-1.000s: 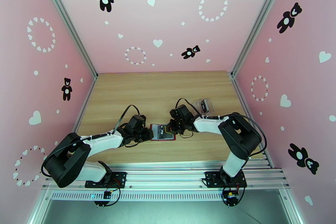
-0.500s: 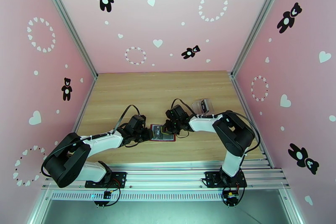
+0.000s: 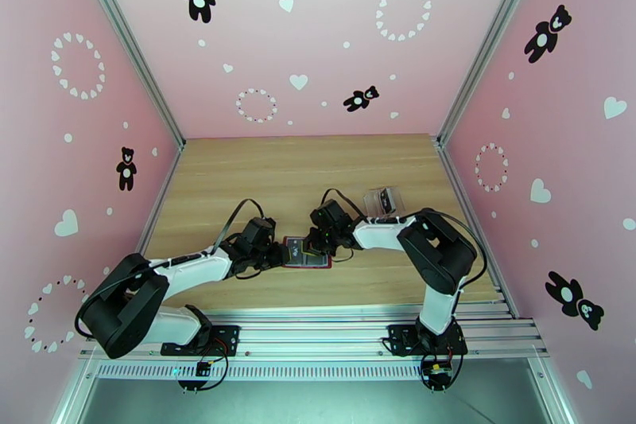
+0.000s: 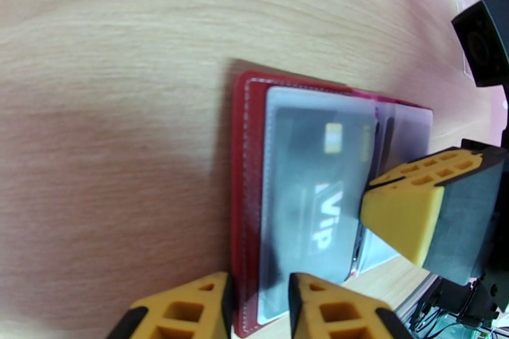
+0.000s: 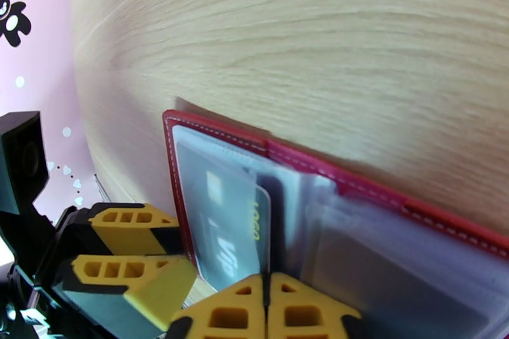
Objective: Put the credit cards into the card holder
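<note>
**Card holder.** You have the card holder (image 3: 307, 252) lying open and flat on the table (image 3: 302, 171). It is at the middle, toward the near edge, with the red cover down and the clear pockets up. There is a gripper on either side of it.

**Card.** A dark card (image 4: 312, 194) marked VIP, with a pale chip, sits under the film of the end pocket (image 4: 280, 105), beside the stitched red border. In the right wrist view, a narrow strip of the card's edge carries gold lettering. That strip looks uncovered at the pocket mouth, close to the fold.

**Left gripper.** Your left gripper (image 4: 257, 280) is at the corner of the holder's stitched end. Its fingers are a narrow gap apart, and the red border and pocket edge run up between the tips. It cannot be told whether they press on the cover.

**Right gripper.** Your right gripper (image 5: 266, 280) has its fingers drawn together, with only a thin seam between them. The tips meet the card's exposed edge, and the seam lines up with it. It cannot be told whether they pinch the card. In the left wrist view, one of its fingers (image 4: 401, 219) touches the pocket beside the VIP lettering.

**Other.** A clear case (image 3: 383, 200) stands on the table just behind your right forearm, apart from the holder. Something dark shows inside it, too small to identify.
</note>
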Controlling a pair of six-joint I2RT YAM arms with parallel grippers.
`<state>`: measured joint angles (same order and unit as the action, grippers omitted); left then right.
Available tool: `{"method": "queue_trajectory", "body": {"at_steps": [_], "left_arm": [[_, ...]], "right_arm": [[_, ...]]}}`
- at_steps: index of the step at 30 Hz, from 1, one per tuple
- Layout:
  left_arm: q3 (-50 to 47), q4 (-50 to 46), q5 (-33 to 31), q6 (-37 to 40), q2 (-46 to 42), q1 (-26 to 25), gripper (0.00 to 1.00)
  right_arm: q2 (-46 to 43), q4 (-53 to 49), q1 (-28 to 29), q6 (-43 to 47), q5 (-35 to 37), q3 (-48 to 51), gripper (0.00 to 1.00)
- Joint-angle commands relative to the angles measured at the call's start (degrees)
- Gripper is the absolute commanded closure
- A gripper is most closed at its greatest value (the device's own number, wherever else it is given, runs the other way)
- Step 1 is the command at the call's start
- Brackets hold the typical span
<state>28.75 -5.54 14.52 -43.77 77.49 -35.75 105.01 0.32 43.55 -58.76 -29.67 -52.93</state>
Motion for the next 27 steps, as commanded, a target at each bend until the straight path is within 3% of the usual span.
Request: {"method": "queue_trajectory", "body": {"at_steps": [1, 6, 14, 27], "left_arm": [[0.9, -2.9, -2.0, 0.5, -4.2, 0.3, 0.65], [1.6, -8.5, -5.8, 0.9, -7.7, 0.4, 0.62], [0.7, -10.5, -9.1, 0.0, -7.5, 0.3, 0.61], [0.9, -9.9, -9.9, 0.2, -5.6, 0.4, 0.60]], "right_arm": [[-4.1, -7.7, 0.8, 3.1, 2.9, -2.6, 0.70], [-9.8, -18.6, 0.5, 8.4, 8.4, -5.3, 0.53], [-13.6, -40.1, 0.4, 16.0, 29.0, -9.4, 0.41], [-7.8, -42.3, 1.4, 16.6, 30.6, -10.4, 0.42]]}}
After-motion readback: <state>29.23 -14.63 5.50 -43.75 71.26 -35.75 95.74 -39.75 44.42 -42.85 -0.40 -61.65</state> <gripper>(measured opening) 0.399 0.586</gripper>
